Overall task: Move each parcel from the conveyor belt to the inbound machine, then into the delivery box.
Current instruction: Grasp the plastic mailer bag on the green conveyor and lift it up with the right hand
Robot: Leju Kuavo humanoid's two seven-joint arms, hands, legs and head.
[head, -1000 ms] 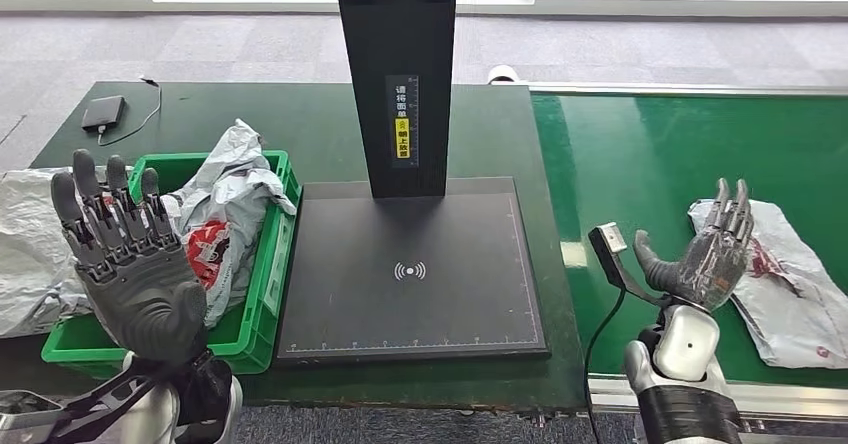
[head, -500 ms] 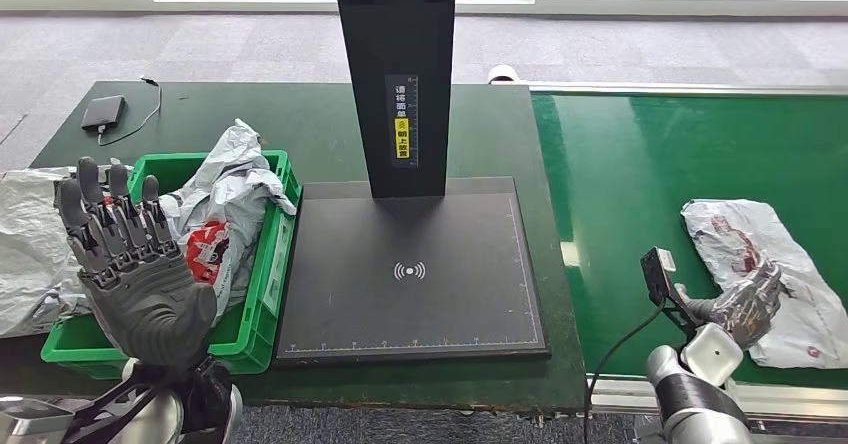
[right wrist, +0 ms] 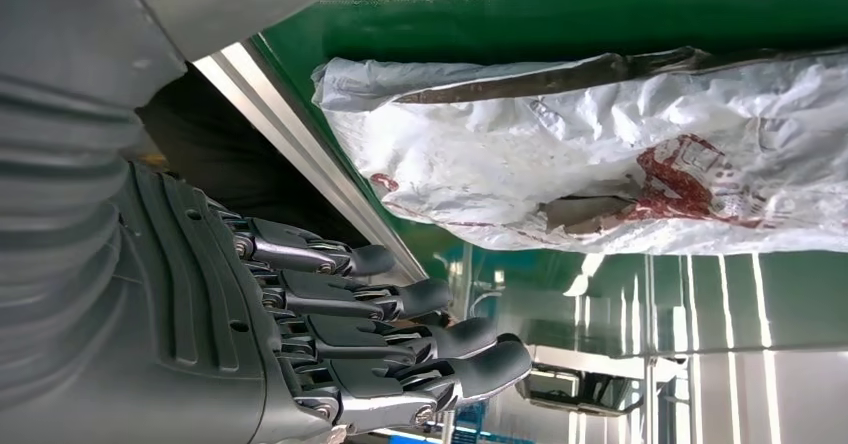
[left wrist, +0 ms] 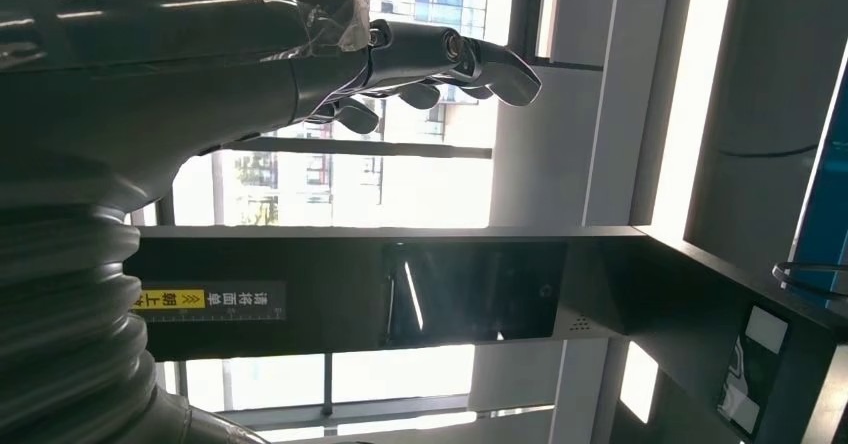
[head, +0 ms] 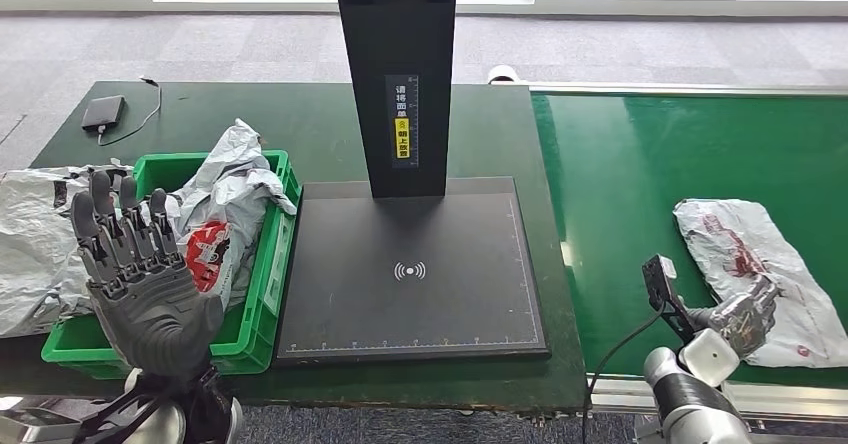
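Right hand low beside the parcel on the belt, left hand raised and holding nothing

The grey parcel (head: 755, 276) lies flat on the green conveyor belt (head: 650, 174) at the right, near its near edge; the right hand (head: 745, 316) sits just beside the parcel's near-left corner, fingers spread and gripping nothing, and whether it touches the bag cannot be told. The left hand (head: 140, 269) is held up, palm forward, fingers apart, over the near-left part of the green box (head: 262, 304), which holds crumpled bags (head: 225, 209). The black machine (head: 410, 274) with its upright post stands between box and belt, its plate bare
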